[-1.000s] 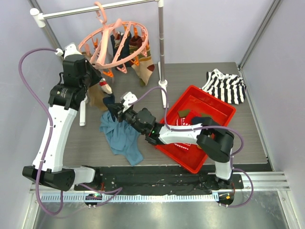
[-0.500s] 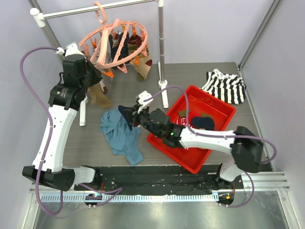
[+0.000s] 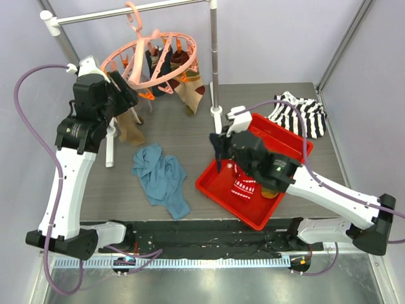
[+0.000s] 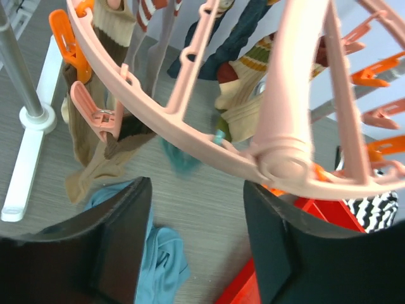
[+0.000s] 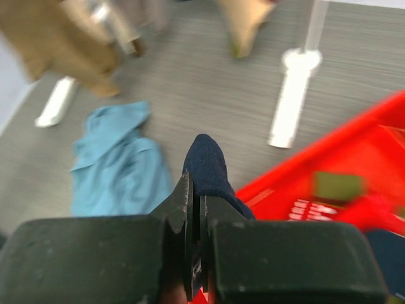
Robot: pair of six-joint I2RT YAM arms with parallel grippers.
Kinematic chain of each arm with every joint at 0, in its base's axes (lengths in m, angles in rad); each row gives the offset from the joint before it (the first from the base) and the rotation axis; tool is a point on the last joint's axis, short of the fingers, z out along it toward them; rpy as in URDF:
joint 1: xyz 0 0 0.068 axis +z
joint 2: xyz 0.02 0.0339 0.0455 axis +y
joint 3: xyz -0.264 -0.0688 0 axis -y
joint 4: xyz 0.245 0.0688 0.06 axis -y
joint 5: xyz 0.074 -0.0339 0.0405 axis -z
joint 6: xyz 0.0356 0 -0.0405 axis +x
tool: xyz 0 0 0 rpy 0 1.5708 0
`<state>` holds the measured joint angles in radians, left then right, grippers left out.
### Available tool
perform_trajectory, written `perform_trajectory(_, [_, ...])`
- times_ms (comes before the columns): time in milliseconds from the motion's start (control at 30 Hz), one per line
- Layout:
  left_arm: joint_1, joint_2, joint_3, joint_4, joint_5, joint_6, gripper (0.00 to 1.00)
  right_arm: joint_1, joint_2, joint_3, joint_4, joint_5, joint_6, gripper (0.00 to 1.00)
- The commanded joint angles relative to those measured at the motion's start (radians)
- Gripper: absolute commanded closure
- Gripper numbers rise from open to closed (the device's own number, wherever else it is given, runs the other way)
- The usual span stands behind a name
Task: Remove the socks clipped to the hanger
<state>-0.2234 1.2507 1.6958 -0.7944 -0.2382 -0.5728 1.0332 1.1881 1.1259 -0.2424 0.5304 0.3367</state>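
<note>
Now | left gripper [image 4: 196,190] spread wide | right gripper [image 5: 194,193] pinching navy sock [image 5: 205,164] | hanger [image 4: 285,158] salmon-pink, round

Pale lilac walls [image 3: 285,38] around my cell, grey wood-grain table [image 3: 164,126], grey metal rail [image 3: 95,16] at the back, soft even light

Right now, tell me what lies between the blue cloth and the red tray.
Only bare table; the top view shows nothing lying between the blue cloth and the red tray.
</note>
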Motion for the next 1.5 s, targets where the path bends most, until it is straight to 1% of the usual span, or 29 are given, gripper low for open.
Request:
perform_trajectory(0, [-0.001,-0.080,0.027,0.006,0.043,0.001,0.31,-0.123,-0.082,0.123,-0.280,0.048,0.030,0.98])
perform_trajectory(33, [-0.001,-0.091,0.010,0.003,0.056,0.005,0.27,-0.145,-0.088,0.130,-0.305,0.042,0.024,0.98])
perform_trajectory(100, [-0.001,-0.122,-0.011,0.000,0.083,0.010,0.23,-0.208,-0.094,0.146,-0.362,0.020,0.016,0.97])
perform_trajectory(133, [-0.001,-0.132,-0.037,0.007,0.102,0.028,0.10,-0.226,-0.093,0.150,-0.379,0.001,0.013,0.97])
perform_trajectory(200, [-0.001,-0.165,-0.062,0.018,0.170,0.053,0.02,-0.266,-0.091,0.161,-0.428,-0.006,0.013,0.96])
perform_trajectory(233, [-0.001,-0.178,-0.085,0.027,0.192,0.071,0.00,-0.277,-0.091,0.161,-0.439,-0.013,0.013,0.96])
perform_trajectory(267, [-0.001,-0.188,-0.096,0.030,0.218,0.097,0.00,-0.286,-0.091,0.161,-0.454,-0.018,0.010,0.96])
perform_trajectory(300, [-0.001,-0.210,-0.120,0.037,0.276,0.111,0.00,-0.303,-0.091,0.157,-0.460,-0.021,0.009,0.95])
perform_trajectory(367, [-0.001,-0.227,-0.143,0.047,0.332,0.126,0.00,-0.315,-0.088,0.141,-0.462,-0.029,0.018,0.94])
perform_trajectory(400, [-0.001,-0.243,-0.166,0.050,0.408,0.128,0.00,-0.323,-0.082,0.117,-0.460,-0.035,0.028,0.93])
perform_trajectory(433, [-0.001,-0.250,-0.185,0.057,0.451,0.129,0.00,-0.329,-0.076,0.100,-0.459,-0.049,0.033,0.92])
perform_trajectory(467, [-0.001,-0.263,-0.205,0.078,0.491,0.129,0.00,-0.332,-0.059,0.082,-0.459,-0.073,0.041,0.85])
perform_trajectory(500, [-0.002,-0.275,-0.255,0.092,0.570,0.123,0.00,-0.335,-0.048,0.037,-0.456,-0.084,0.053,0.80])
perform_trajectory(533, [-0.002,-0.301,-0.286,0.109,0.603,0.120,0.00,-0.341,-0.035,0.017,-0.451,-0.090,0.061,0.71])
perform_trajectory(567, [-0.004,-0.315,-0.316,0.151,0.632,0.116,0.00,-0.343,-0.013,0.002,-0.451,-0.089,0.067,0.67])
perform_trajectory(600, [-0.010,-0.326,-0.373,0.164,0.648,0.113,0.00,-0.344,-0.002,-0.018,-0.452,-0.086,0.085,0.62])
perform_trajectory(633, [-0.013,-0.347,-0.396,0.173,0.655,0.116,0.00,-0.346,0.004,-0.021,-0.459,-0.078,0.096,0.54])
perform_trajectory(700, [-0.025,-0.364,-0.458,0.196,0.659,0.129,0.00,-0.346,-0.011,-0.017,-0.483,-0.044,0.136,0.45])
perform_trajectory(733, [-0.028,-0.376,-0.475,0.204,0.675,0.134,0.00,-0.346,-0.022,-0.014,-0.489,-0.027,0.146,0.31])
perform_trajectory(767, [-0.031,-0.384,-0.490,0.210,0.680,0.140,0.00,-0.348,-0.039,-0.009,-0.508,-0.014,0.160,0.22])
perform_trajectory(800, [-0.039,-0.389,-0.514,0.221,0.686,0.145,0.00,-0.348,-0.070,0.006,-0.520,0.011,0.169,0.17])
perform_trajectory(833, [-0.042,-0.396,-0.525,0.224,0.692,0.155,0.00,-0.348,-0.082,0.018,-0.535,0.016,0.180,0.03])
perform_trajectory(867, [-0.045,-0.408,-0.536,0.231,0.698,0.160,0.00,-0.348,-0.093,0.037,-0.570,0.019,0.179,0.00])
perform_trajectory(1000, [-0.048,-0.430,-0.585,0.276,0.712,0.151,0.00,-0.346,-0.143,0.144,-0.603,-0.061,0.151,0.00])
perform_trajectory(1033, [-0.050,-0.432,-0.591,0.293,0.721,0.146,0.00,-0.348,-0.168,0.155,-0.607,-0.094,0.151,0.00])
perform_trajectory(1100, [-0.050,-0.436,-0.605,0.313,0.726,0.128,0.00,-0.346,-0.199,0.178,-0.609,-0.113,0.154,0.00])
perform_trajectory(1267, [-0.050,-0.448,-0.608,0.346,0.702,0.108,0.00,-0.344,-0.290,0.201,-0.604,-0.191,0.133,0.00])
perform_trajectory(1433, [-0.048,-0.473,-0.605,0.366,0.697,0.071,0.00,-0.346,-0.387,0.187,-0.563,-0.196,0.134,0.00])
perform_trajectory(1467, [-0.050,-0.479,-0.605,0.368,0.691,0.071,0.00,-0.348,-0.434,0.172,-0.536,-0.202,0.131,0.00])
